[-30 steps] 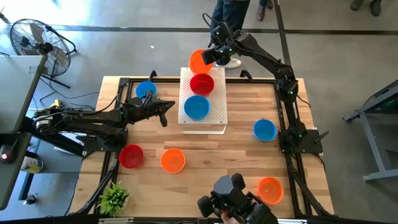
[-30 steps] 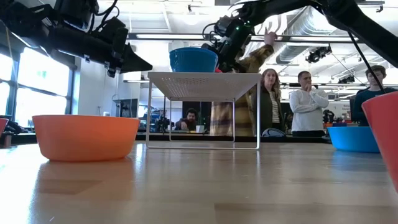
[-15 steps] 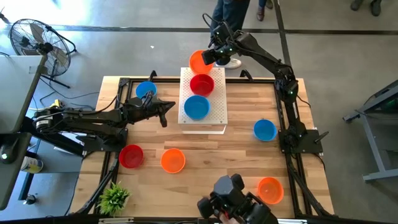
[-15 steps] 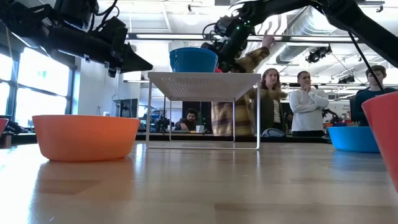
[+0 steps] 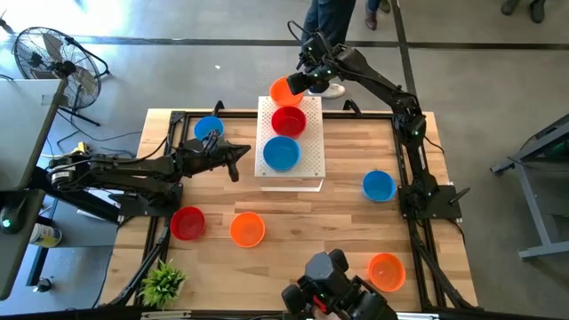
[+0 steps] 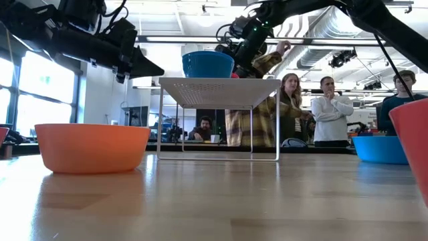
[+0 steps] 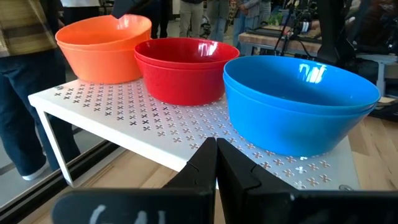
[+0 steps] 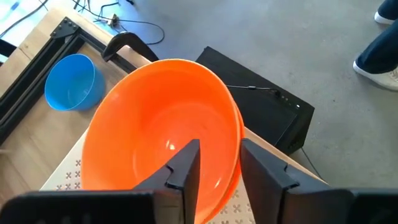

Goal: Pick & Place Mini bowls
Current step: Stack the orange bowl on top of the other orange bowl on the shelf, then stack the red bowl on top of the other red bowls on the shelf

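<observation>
A white perforated platform (image 5: 308,165) stands at the table's far middle. On it sit a blue bowl (image 5: 281,152) and a red bowl (image 5: 289,120). My right gripper (image 5: 299,83) is part open at an orange bowl (image 5: 281,90) at the platform's far end. The left wrist view shows the three in a row: blue bowl (image 7: 298,99), red bowl (image 7: 185,67), orange bowl (image 7: 102,46). My left gripper (image 5: 242,153) is shut and empty, in the air just left of the platform, level with the blue bowl. My right gripper is open about the orange bowl's rim (image 8: 235,163), one finger (image 8: 186,165) inside the bowl and one (image 8: 264,171) outside. It comes from above and from the far right, slanting down. The bowl stands open side up, a little tilted, at the platform's far end; whether its base rests there, I cannot tell.
Loose bowls stand on the wooden table: a blue bowl (image 5: 209,128) at far left, a red bowl (image 5: 188,222) and an orange bowl (image 5: 247,228) at near left, a blue bowl (image 5: 379,186) at right, an orange bowl (image 5: 387,271) at near right. People stand beyond the far edge.
</observation>
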Controlling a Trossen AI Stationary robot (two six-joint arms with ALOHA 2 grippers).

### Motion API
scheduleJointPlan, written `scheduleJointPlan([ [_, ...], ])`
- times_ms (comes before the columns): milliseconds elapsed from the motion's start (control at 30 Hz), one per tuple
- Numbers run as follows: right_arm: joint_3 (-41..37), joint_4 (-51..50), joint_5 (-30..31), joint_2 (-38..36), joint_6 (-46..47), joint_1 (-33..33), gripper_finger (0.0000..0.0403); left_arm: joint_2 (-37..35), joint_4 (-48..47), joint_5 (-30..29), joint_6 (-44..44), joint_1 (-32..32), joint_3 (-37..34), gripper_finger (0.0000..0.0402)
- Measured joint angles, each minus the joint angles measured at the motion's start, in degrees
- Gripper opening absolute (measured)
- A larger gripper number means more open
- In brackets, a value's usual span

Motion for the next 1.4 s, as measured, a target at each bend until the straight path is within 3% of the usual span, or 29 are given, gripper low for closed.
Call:
scheduleJointPlan([
  [200,0.00,-0.53,-0.16,0.00,-0.61,0.00,0.0085,0.00,0.00,0.02,-0.01,0.00,0.00,0.0000],
  [533,0.02,-0.72,-2.23,-0.09,-4.62,0.00,0.0004,0.00,0.00,0.05,0.00,0.00,0.00,0.0000],
  [1000,-0.15,1.39,-0.05,-4.39,-22.50,4.60,0.0000,0.00,-1.05,0.07,0.00,0.00,0.00,0.0000],
  [1167,-10.06,13.23,-0.78,-7.76,-23.02,6.23,0.0000,0.00,-1.82,-0.16,0.00,0.00,0.00,0.0000],
  [1400,-38.20,37.41,-1.20,-22.50,-21.53,7.02,0.0000,0.00,-1.79,0.02,0.00,0.00,0.02,0.0000],
])
